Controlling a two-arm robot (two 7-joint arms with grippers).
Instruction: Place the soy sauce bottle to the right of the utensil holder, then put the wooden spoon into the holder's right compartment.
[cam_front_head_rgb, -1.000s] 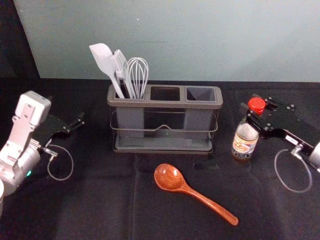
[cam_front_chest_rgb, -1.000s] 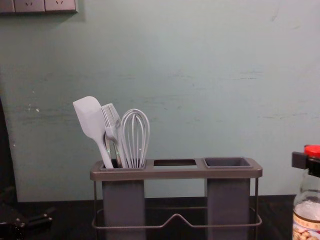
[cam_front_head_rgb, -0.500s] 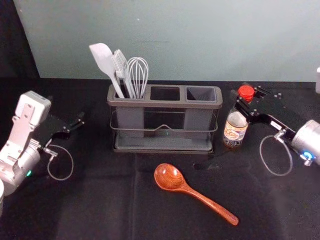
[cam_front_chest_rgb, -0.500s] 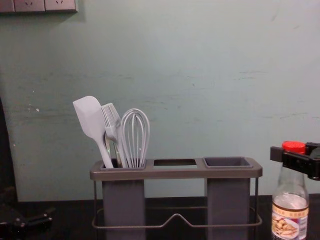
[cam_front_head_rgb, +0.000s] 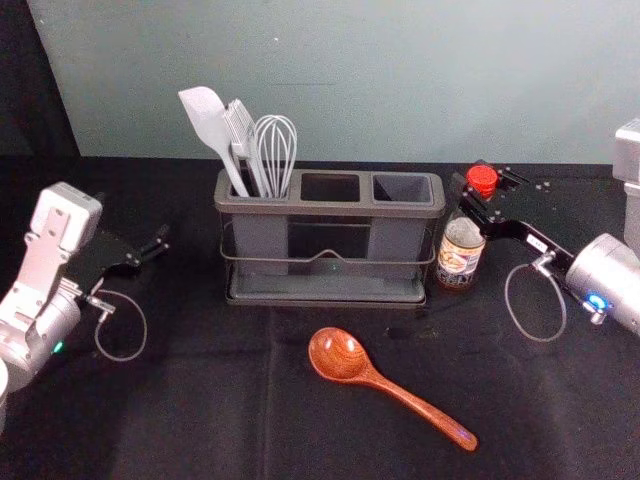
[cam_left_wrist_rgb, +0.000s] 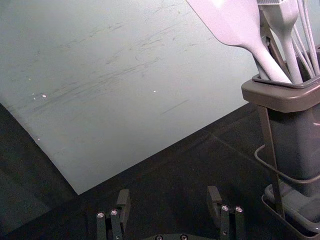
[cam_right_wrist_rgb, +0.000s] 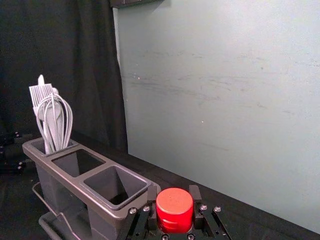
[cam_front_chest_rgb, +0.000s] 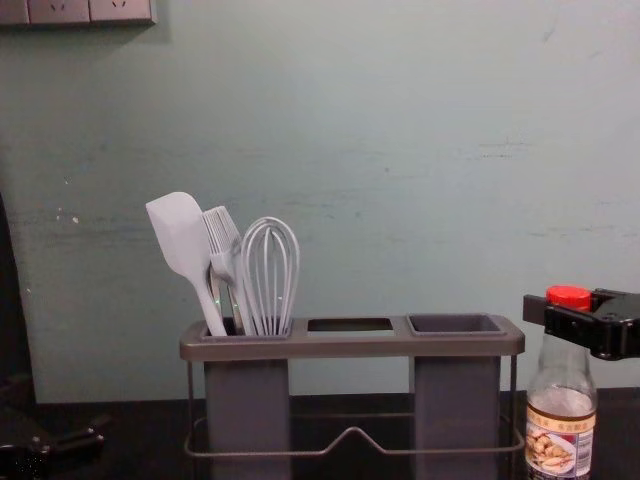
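The right gripper (cam_front_head_rgb: 480, 188) clamps the soy sauce bottle (cam_front_head_rgb: 459, 252) at the holder's (cam_front_head_rgb: 330, 209) three o'clock. The left gripper (cam_front_head_rgb: 158, 243) idles at nine, jaws apart.

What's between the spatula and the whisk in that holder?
In the chest view, a brush, bristles up, stands between spatula and whisk in the left compartment of the holder.

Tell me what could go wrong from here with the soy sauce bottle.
The soy sauce bottle is close beside the right end of the utensil holder, so shifting it inward might bump the two. The right gripper grips it high, at the red cap, so it could tip if its base lands unevenly.
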